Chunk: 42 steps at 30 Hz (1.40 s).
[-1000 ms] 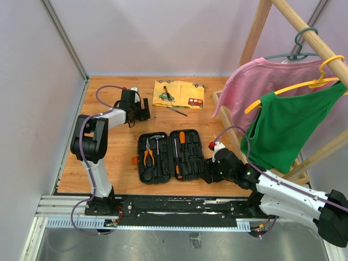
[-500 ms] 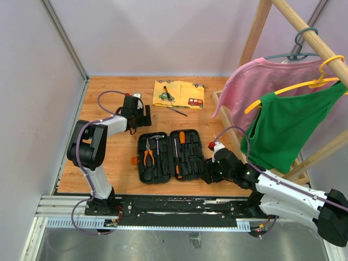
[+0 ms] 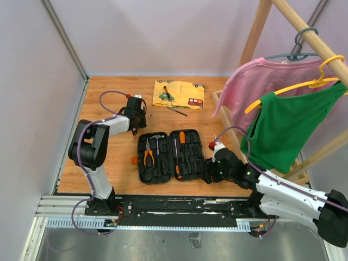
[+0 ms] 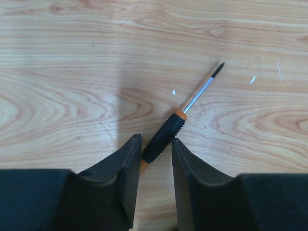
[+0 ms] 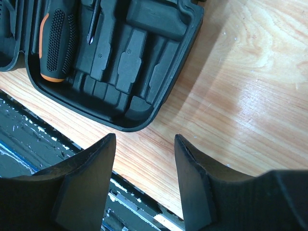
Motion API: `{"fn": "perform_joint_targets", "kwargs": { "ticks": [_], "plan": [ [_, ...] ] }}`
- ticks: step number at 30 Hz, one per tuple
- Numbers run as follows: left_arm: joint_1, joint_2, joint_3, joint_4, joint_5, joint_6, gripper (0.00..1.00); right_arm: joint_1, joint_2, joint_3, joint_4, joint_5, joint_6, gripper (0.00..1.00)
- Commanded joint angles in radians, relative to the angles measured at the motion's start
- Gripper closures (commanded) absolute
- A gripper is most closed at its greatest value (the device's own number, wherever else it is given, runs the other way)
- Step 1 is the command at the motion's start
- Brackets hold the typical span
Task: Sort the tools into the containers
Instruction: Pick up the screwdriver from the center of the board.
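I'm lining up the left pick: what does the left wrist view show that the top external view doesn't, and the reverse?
Only left wrist: a screwdriver with an orange collar lying on the wood, its black handle between the fingers of the left gripper; whether they grip it is unclear. Only top external: the open tool case holding pliers and a hammer, the yellow cloth, the right gripper beside the case. Both: the left gripper and the wooden table.

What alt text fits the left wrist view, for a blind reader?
A small screwdriver with a ribbed black handle, orange collar and thin steel shaft lies diagonally on a pale wooden tabletop. The black left pincer straddles the handle's end.
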Motion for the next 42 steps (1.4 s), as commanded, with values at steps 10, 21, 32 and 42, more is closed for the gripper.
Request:
{"fn": "perform_joint_targets", "kwargs": {
  "ticks": [10,21,32,42],
  "plan": [
    [-0.013,0.071,-0.024,-0.125,0.020,-0.024,0.94,-0.015,-0.011,0.000,-0.019,0.003,0.006,0.46],
    [-0.013,-0.071,0.003,-0.140,-0.076,-0.014,0.99,-0.015,-0.036,0.001,-0.045,0.027,0.008,0.46],
    [-0.066,-0.325,-0.006,-0.118,-0.058,-0.054,1.00,-0.015,-0.085,0.017,-0.086,0.089,0.032,0.46],
    [-0.257,-0.551,-0.128,-0.099,-0.038,-0.327,1.00,-0.015,-0.245,0.003,-0.136,0.229,0.121,0.46]
  ]
}}
